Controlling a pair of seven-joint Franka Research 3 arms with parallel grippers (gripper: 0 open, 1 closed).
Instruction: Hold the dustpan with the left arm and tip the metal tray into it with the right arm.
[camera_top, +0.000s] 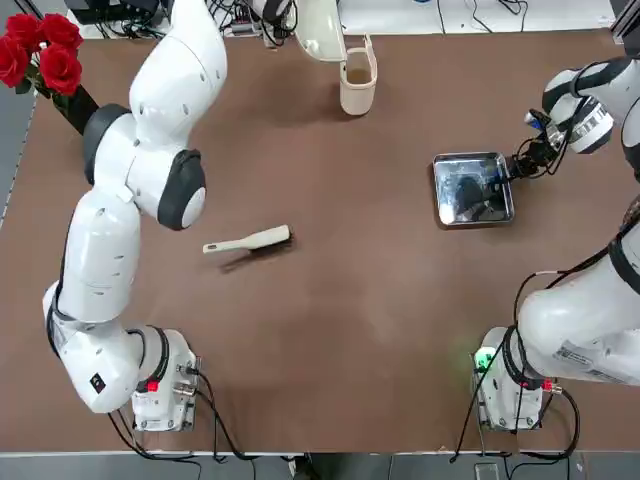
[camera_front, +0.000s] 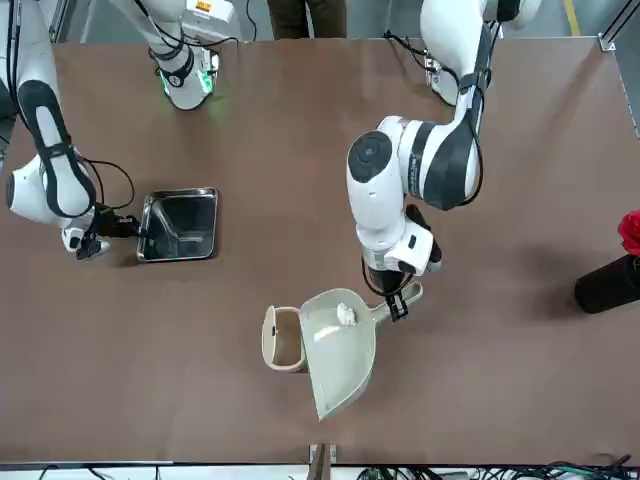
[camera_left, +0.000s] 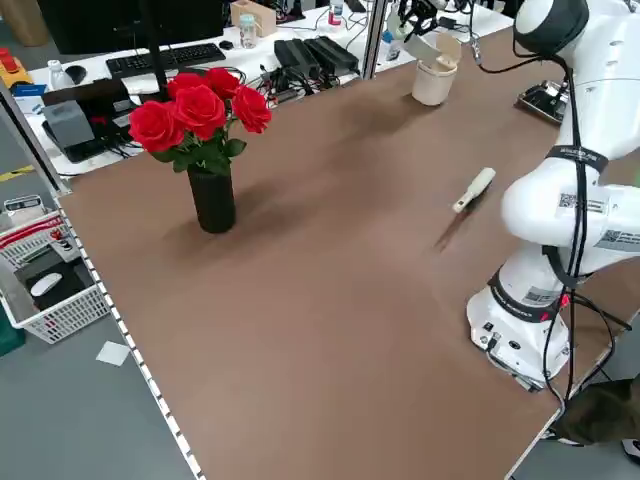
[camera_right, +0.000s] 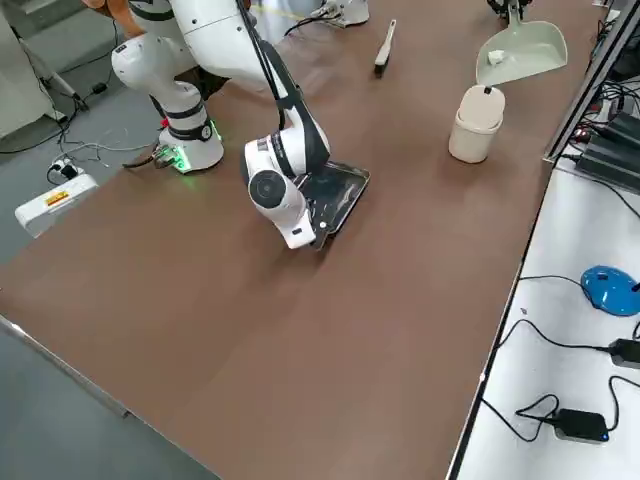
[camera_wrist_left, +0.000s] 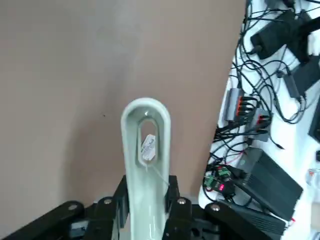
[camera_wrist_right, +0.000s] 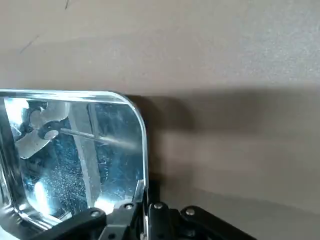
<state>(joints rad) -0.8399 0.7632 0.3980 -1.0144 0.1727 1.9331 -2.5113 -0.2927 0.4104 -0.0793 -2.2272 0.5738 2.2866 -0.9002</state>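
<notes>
Between left fingers (camera_wrist_left: 172, 197) — seemingly dustpan (camera_front: 340, 345) handle

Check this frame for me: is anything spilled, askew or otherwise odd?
Nothing spilled. One oddity: the cream plastic dustpan, held by its handle in the left hand, already carries a small white scrap, while the shiny square metal tray, gripped at its rim by the right hand, isn't tipped yet.

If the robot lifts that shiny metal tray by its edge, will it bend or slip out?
The metal tray probably stays stiff: its raised rim and rounded corners look like formed steel. It might slip or swing, since the right claw pinches only one thin, glossy edge. It looks shallow and empty, so likely light; once tilted, anything inside would slide off that smooth surface easily.
</notes>
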